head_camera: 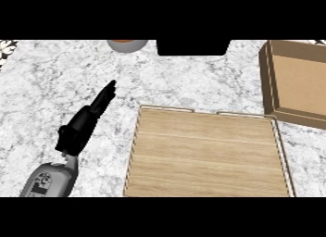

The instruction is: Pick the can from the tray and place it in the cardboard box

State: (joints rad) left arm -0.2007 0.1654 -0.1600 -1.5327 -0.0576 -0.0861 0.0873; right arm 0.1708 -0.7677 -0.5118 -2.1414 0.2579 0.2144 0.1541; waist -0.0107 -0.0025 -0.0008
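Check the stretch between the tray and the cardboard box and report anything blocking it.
Nothing visible blocks it: the tray sits right beside the cardboard box at its far right corner. No can shows on the tray. The left robot hand lies left of it, open.

At 2 o'clock the cardboard box [306,86] runs off the edge. At 12 o'clock a grey round thing [127,45] does too.

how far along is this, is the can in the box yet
Done: the tray is bare, with no can on it. In hand: nothing; the left hand lies open left of the tray, and the right hand is out of view. Left: the visible part of the cardboard box shows no can, so placing is unconfirmed.
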